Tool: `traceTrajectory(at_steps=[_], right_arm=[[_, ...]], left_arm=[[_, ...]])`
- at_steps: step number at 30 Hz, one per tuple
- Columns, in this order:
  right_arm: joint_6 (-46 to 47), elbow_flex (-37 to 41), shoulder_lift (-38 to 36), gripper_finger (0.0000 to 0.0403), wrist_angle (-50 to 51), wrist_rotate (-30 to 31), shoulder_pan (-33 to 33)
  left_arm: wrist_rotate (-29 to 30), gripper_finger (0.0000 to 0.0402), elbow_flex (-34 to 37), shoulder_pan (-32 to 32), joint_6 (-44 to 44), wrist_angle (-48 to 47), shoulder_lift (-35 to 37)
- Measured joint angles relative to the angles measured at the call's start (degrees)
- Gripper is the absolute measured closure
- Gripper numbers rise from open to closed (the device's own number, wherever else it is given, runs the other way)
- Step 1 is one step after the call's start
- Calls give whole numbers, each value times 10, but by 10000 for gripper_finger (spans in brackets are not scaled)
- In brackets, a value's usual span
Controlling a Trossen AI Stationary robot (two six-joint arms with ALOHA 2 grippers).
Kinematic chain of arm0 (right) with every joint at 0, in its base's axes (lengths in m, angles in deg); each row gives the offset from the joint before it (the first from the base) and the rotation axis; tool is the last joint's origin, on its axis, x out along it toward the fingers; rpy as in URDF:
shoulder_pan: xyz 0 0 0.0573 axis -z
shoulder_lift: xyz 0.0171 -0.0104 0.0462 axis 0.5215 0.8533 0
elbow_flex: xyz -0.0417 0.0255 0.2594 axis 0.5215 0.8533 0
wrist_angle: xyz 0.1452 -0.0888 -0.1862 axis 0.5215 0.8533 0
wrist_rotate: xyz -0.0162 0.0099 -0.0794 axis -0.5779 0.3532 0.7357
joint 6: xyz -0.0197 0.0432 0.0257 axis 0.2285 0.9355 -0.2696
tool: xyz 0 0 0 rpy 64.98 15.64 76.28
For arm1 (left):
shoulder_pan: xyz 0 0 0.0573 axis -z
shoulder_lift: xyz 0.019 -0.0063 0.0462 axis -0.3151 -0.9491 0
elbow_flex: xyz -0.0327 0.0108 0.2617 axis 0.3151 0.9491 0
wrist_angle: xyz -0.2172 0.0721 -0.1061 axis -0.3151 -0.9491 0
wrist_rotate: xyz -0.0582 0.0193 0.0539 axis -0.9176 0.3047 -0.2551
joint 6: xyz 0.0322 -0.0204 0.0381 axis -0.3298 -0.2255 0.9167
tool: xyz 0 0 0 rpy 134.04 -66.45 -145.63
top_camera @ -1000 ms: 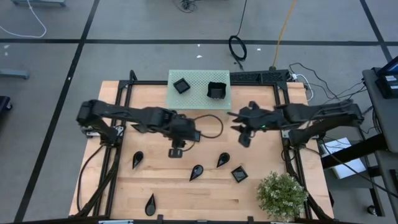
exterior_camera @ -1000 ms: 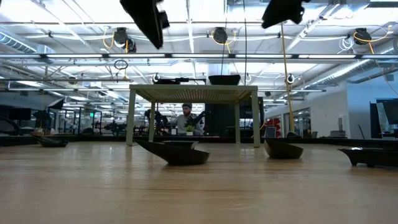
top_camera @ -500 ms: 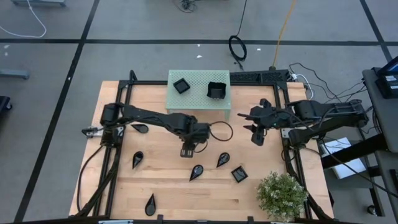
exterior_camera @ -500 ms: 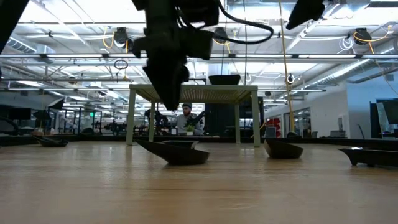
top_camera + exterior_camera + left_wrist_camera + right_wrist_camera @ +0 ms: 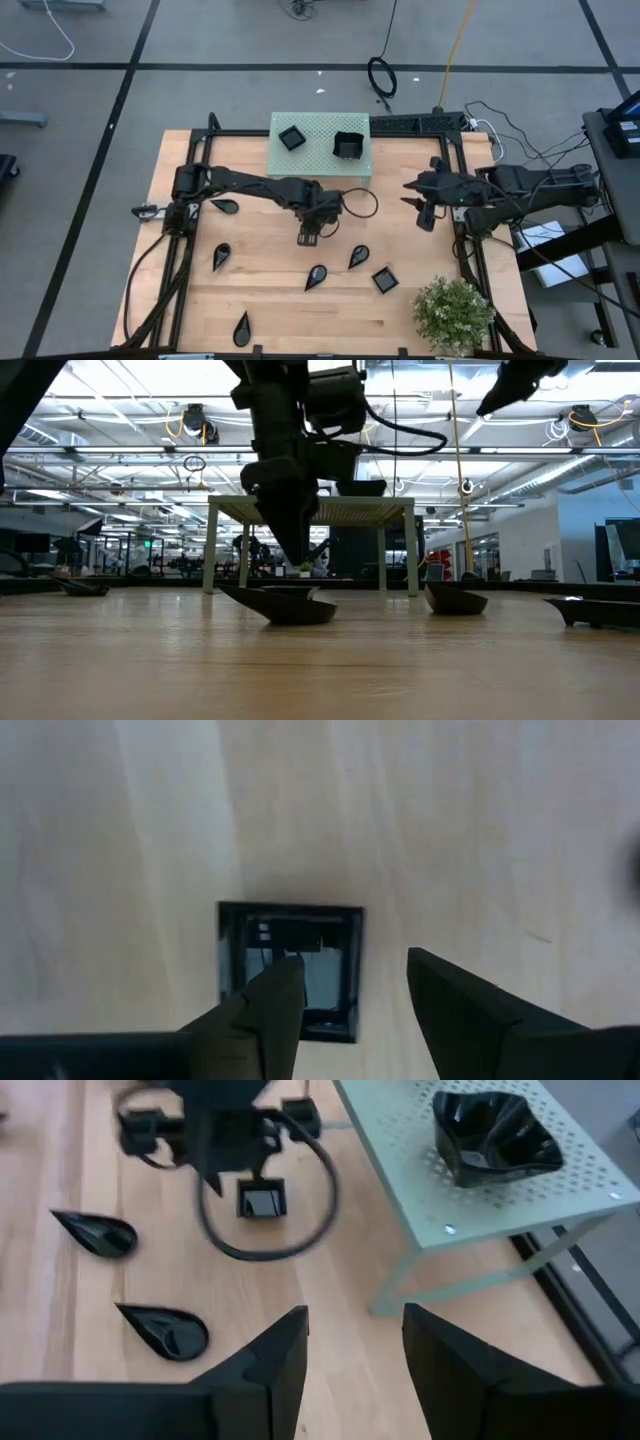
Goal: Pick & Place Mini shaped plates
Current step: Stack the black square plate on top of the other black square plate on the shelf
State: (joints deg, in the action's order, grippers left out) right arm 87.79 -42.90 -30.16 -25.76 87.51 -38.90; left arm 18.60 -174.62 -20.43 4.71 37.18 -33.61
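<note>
A small black square plate (image 5: 300,935) lies flat on the wooden table right under my left gripper (image 5: 350,995). That gripper is open and points down from a little above, one finger over the plate and the other past its side. In the high view the gripper (image 5: 308,236) hides the plate. The right wrist view shows the plate (image 5: 262,1202) below it. The pale green stand (image 5: 318,160) at the far edge carries a square plate (image 5: 291,137) and a wavy-edged plate (image 5: 348,145). My right gripper (image 5: 425,215) hangs open and empty, high at the table's right side.
Teardrop plates lie on the table (image 5: 226,206), (image 5: 221,256), (image 5: 316,276), (image 5: 358,257), (image 5: 241,327). Another square plate (image 5: 384,280) lies near them. A potted plant (image 5: 455,312) stands at the near right corner. Black frame rails run along both sides.
My left gripper has swung toward the table's right and come down, and now stands low over the square plate. My right gripper has drawn back toward the table's right edge, staying high.
</note>
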Motion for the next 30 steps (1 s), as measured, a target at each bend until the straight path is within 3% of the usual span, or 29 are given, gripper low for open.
traceTrajectory(at_steps=[6, 11, 22, 26, 30], right_arm=[[0, 118, -52, 252, -136, -2, 0], [0, 193, -75, 252, -228, -2, 0], [0, 238, -86, 252, -271, -2, 0], [-2, 238, -88, 252, -273, -2, 0], [-2, 238, -88, 252, -273, -2, 0]], left_arm=[[-47, 218, 0, -16, -2, -8, -20], [-50, 218, 0, -18, 1, -6, -34], [-15, 220, 5, -19, -32, -23, -53], [-13, 260, 5, -18, -53, -24, -53], [-13, 333, 5, -15, -67, -26, -53]])
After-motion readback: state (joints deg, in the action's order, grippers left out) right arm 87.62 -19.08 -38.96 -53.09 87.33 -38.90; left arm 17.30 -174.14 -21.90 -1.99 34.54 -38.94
